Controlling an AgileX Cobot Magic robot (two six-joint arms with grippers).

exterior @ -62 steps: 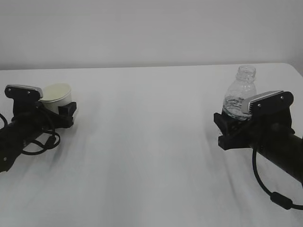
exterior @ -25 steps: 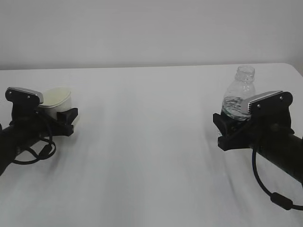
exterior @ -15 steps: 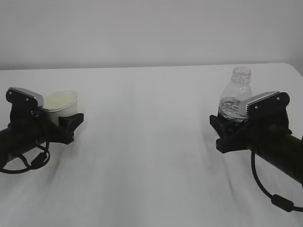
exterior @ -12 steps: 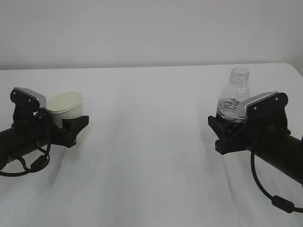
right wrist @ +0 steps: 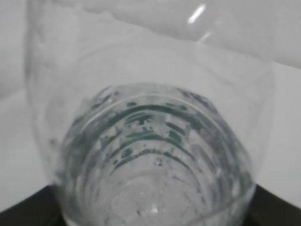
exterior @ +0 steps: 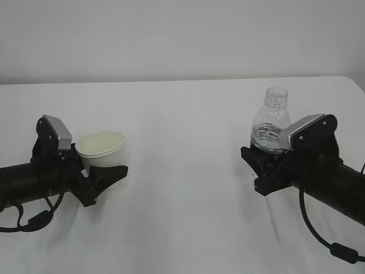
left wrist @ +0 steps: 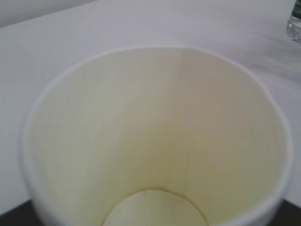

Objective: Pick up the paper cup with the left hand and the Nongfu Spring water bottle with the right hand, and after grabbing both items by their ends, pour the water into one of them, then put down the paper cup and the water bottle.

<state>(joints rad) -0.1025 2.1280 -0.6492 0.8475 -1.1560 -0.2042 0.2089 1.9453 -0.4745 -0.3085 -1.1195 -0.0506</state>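
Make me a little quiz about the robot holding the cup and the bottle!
1. True or false: the paper cup in the left gripper has water in it.
2. What does the right gripper hold: A) a spoon, B) the water bottle, C) a plate?
3. Fill in: the bottle's top has no ____.

Key:
1. False, the cup looks empty inside.
2. B
3. cap

The clear Nongfu Spring water bottle [right wrist: 150, 155] fills the picture, with water [right wrist: 155, 188] and green print inside, above the white table [right wrist: 14, 136].
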